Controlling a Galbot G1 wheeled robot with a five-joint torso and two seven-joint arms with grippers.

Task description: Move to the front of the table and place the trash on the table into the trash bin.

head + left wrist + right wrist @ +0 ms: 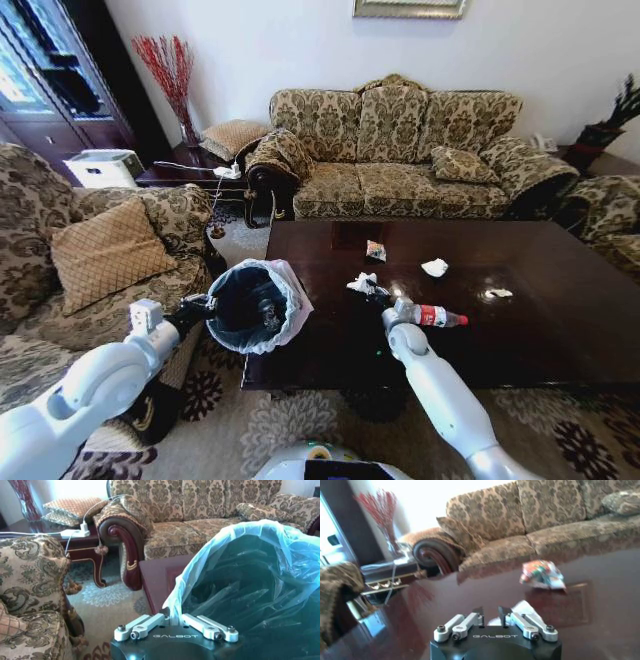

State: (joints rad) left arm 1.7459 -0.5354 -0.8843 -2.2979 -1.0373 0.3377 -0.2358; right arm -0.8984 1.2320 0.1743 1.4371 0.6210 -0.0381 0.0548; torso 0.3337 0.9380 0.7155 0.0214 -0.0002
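Note:
The table is dark glossy wood. The trash on it is a printed wrapper, two white paper wads and a clear bottle with a red label. My right gripper is low over the table's left part, slightly open at a third white wad. In the right wrist view its fingertips stand close together with the wad under them and the wrapper beyond. My left gripper is shut on the rim of the trash bin, held at the table's left end. The left gripper pinches the pale bag.
A patterned sofa stands behind the table. An armchair with a cushion is on the left. A small side table with cables sits in the far left corner. Patterned carpet lies under the table's front edge.

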